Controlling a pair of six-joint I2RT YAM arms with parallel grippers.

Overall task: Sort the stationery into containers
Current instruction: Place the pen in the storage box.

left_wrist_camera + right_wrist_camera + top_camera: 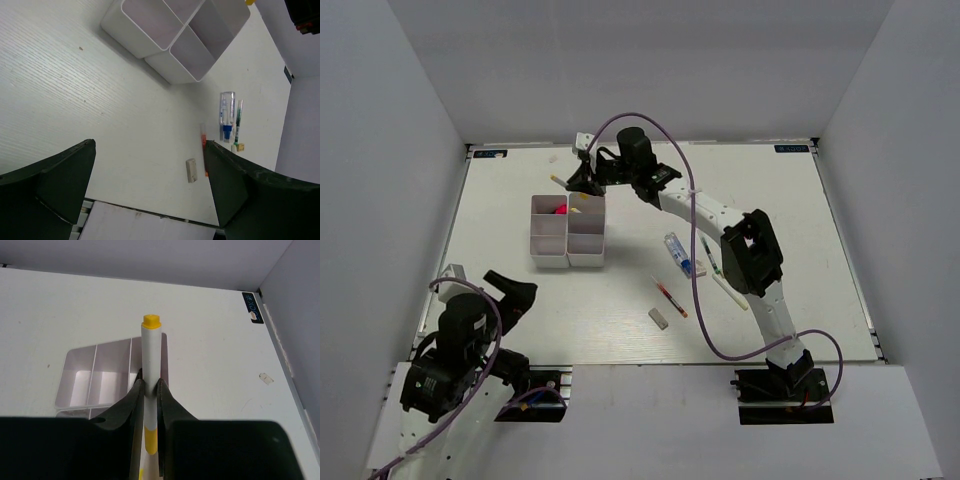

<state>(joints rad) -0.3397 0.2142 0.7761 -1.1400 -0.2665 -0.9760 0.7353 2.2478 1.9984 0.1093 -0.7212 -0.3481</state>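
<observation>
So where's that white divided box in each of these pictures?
Top external: white divided box, left of centre, by the right pincer.
Left wrist: box at top centre.
Right wrist: box lower left, behind the yellow-capped pen.
Shared landmark: the white table under it.

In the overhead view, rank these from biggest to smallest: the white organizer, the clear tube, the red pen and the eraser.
1. white organizer, by far the largest
2. clear tube, about as long as the pen but thicker
3. red pen
4. eraser, the smallest
</observation>
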